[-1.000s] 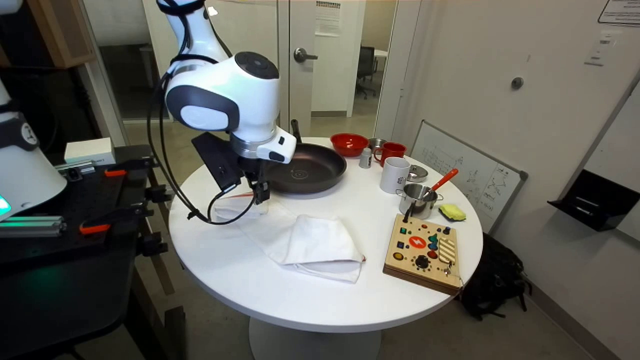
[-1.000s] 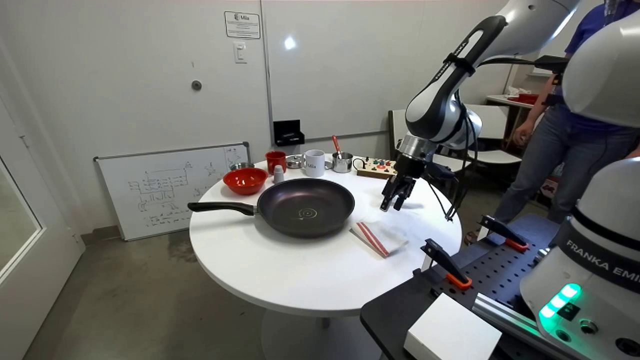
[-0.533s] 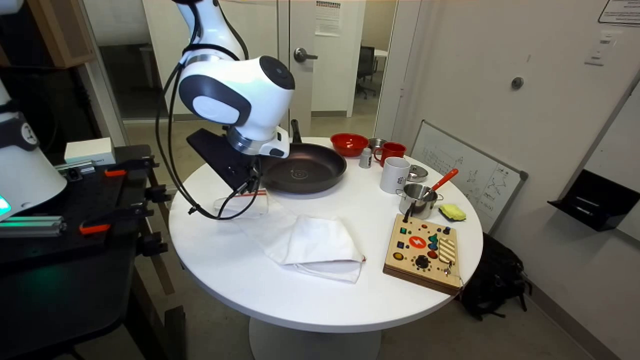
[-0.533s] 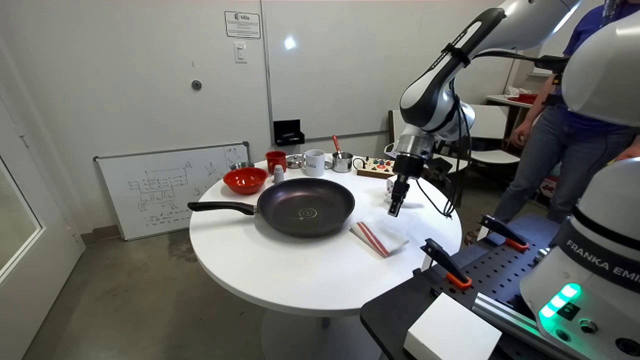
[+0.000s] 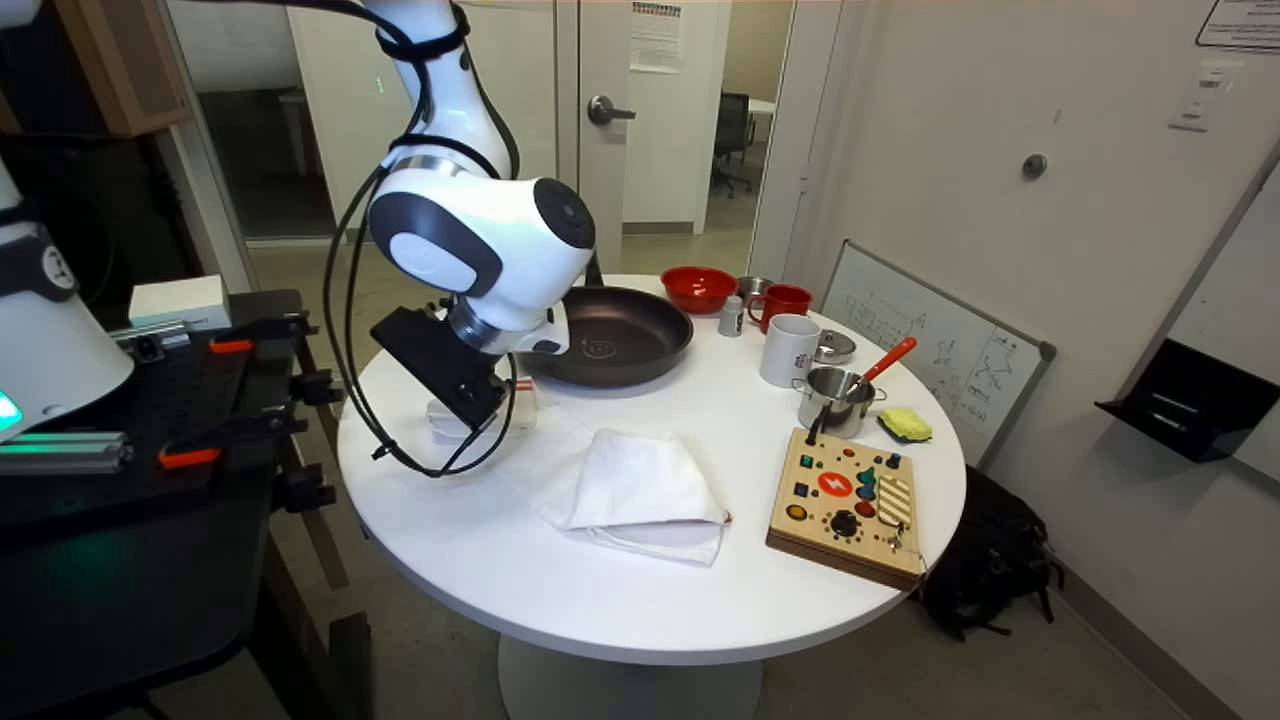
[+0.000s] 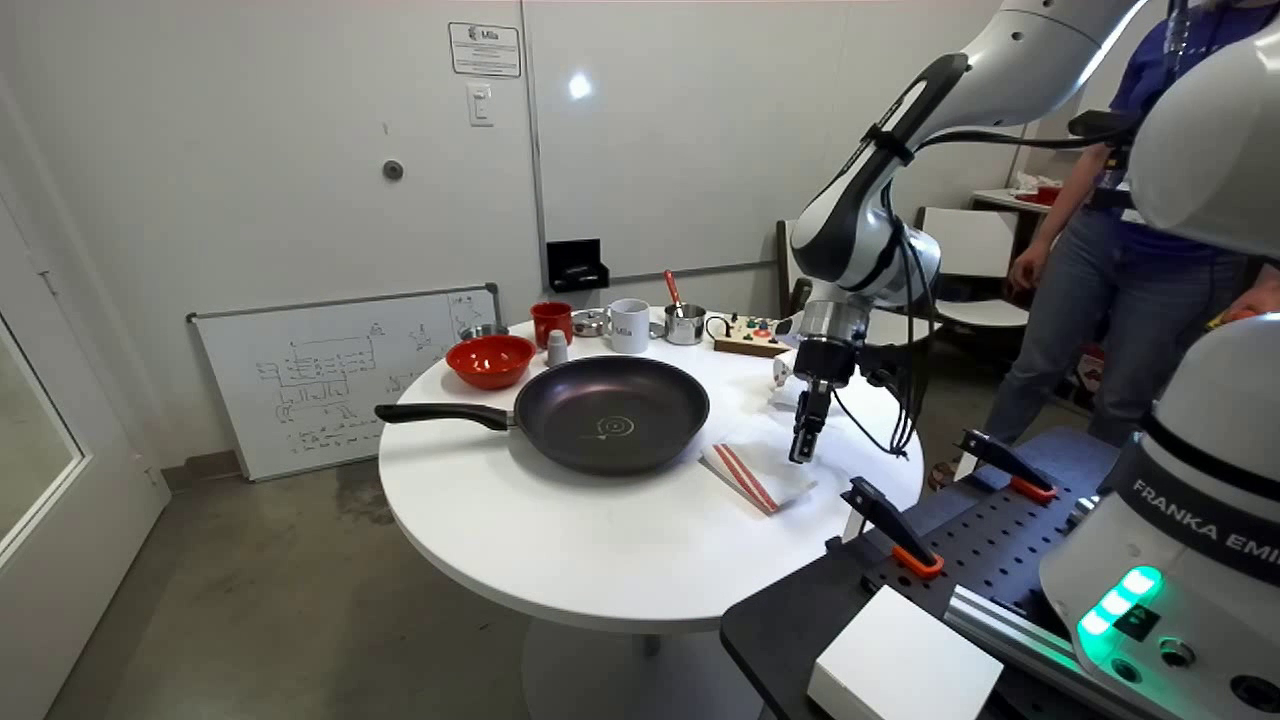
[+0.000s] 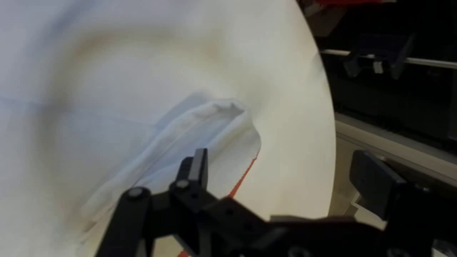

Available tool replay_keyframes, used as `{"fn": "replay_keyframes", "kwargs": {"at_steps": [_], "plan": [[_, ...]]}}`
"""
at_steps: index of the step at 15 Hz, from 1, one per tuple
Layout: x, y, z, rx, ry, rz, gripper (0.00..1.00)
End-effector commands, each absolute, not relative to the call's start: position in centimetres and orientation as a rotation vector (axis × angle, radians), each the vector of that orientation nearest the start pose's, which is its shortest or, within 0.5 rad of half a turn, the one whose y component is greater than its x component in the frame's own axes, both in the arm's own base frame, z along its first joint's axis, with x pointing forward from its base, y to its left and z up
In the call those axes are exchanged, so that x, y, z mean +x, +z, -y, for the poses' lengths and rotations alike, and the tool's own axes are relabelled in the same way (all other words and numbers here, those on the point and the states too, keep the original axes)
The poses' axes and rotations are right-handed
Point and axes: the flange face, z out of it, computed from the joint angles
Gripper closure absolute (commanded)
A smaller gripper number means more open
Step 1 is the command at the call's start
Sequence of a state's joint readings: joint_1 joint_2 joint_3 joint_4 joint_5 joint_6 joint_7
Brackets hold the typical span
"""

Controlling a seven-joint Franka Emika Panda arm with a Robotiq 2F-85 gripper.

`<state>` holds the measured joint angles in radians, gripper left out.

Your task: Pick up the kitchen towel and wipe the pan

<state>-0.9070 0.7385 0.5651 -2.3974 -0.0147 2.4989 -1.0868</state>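
Exterior view | mug [image 6: 628, 327]: "Mila" | robot base [image 6: 1180, 525]: "FRANKA EMI" | pan [image 6: 612, 400]: mark [image 6: 615, 427] (unreadable)

Robot base [image 6: 1185, 540] “FRANKA”; mug [image 6: 629, 327], sign [image 6: 486, 50] “Mila”

In an exterior view, pan [image 5: 622, 340] and kitchen towel [image 5: 524, 411] partly out of sight behind the arm [image 5: 475, 230].

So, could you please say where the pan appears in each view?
In an exterior view: the pan, near centre, partly behind the arm.
In an exterior view: the pan, near centre, handle pointing left.
In the wrist view: not visible.
Shared landmark: the round white table.
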Motion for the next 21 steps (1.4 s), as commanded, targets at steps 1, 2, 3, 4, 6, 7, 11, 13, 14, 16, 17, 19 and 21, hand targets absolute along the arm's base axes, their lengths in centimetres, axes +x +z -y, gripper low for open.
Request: {"fn": "replay_keyframes", "kwargs": {"at_steps": [1,2,3,4,6,7,11,13,14,16,17,19,21], "plan": [[41.2,3.3,6.9,-2.426,0.082,0.913,0.00],[41.5,3.3,6.7,-2.454,0.060,0.927,0.00],[41.8,3.3,6.5,-2.467,0.044,0.931,0.00],[42.0,3.3,6.3,-2.487,0.028,0.939,0.00],[42.4,3.2,5.9,-2.511,0.004,0.948,0.00],[42.6,3.3,5.9,-2.543,-0.009,0.950,0.00],[43.3,3.5,6.6,-2.647,-0.067,0.914,0.00],[43.6,3.5,7.1,-2.689,-0.081,0.876,0.00],[43.6,3.4,7.3,-2.703,-0.076,0.848,0.00],[43.6,3.2,7.5,-2.714,-0.034,0.782,0.00],[43.6,3.1,7.6,-2.708,-0.016,0.760,0.00],[43.5,2.9,7.7,-2.710,0.009,0.717,0.00],[43.5,2.8,7.8,-2.709,0.026,0.684,0.00]]}}
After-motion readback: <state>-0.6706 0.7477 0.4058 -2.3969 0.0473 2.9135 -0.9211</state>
